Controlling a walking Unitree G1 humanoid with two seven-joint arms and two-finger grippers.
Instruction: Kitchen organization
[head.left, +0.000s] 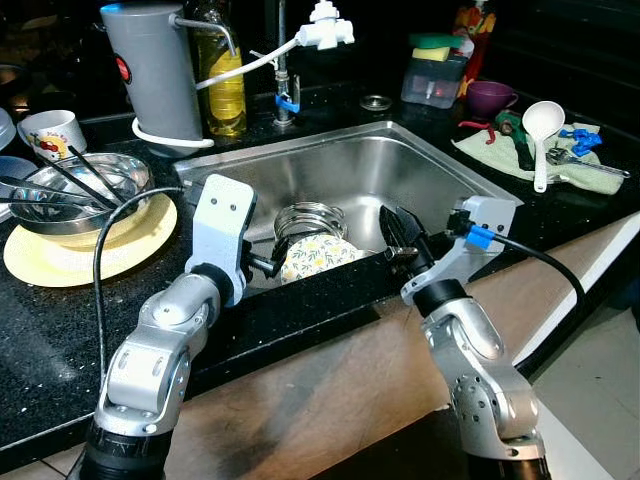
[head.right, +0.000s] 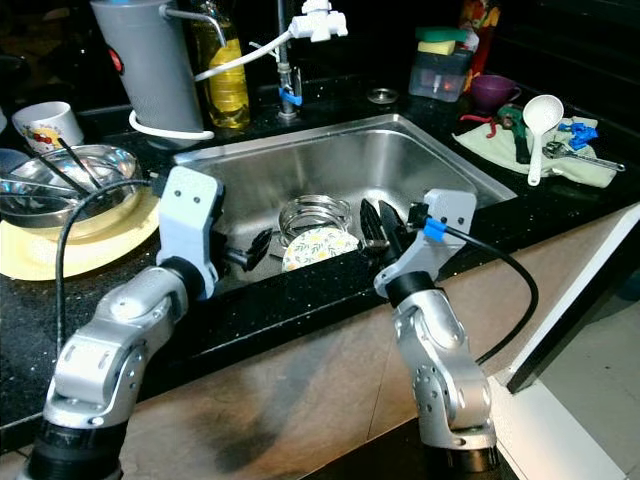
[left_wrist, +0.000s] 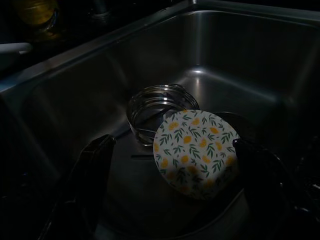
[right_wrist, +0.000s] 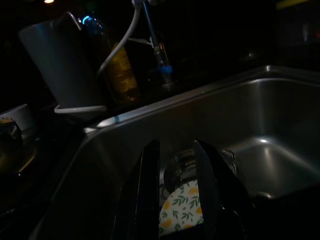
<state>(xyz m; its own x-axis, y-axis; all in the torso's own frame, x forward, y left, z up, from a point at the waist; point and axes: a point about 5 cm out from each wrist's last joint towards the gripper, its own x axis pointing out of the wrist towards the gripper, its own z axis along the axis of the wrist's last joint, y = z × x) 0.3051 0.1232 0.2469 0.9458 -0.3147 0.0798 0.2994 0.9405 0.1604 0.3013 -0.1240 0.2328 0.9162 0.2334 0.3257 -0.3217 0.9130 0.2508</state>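
Down in the steel sink (head.left: 440, 165), close against the near wall, a small plate (left_wrist: 196, 152) with a lemon-and-leaf print leans tilted, and right behind it, touching or nearly so, sits a shiny steel pot (left_wrist: 156, 110) with its mouth up. The left gripper (left_wrist: 172, 187) has its two fingers spread wide on either side of the plate, gripping nothing yet; the right gripper (right_wrist: 175, 187) hangs over the sink's front edge with its fingers only a narrow gap apart, also empty, the plate and pot showing below it. The plate looks stiff, light and breakable, probably slick if the sink is wet, so I'd say the rim is the place to pinch it, at the raised edge where a finger can get underneath. The pot is the trickier piece (steel on steel, and round); taking it by the lip, one finger inside, seems safest. Around the sink runs a speckled black counter (head.left: 40, 330), crowded: a grey jug (head.left: 150, 70) and a bottle of oil (head.left: 226, 85) by the tap (head.left: 285, 60), a steel bowl (head.left: 80, 190) of utensils on a yellow plate (head.left: 60, 262) to the left, and a white ladle (head.left: 542, 130) on a cloth (head.left: 500, 155) to the right. The room is dim, the sink darker still.
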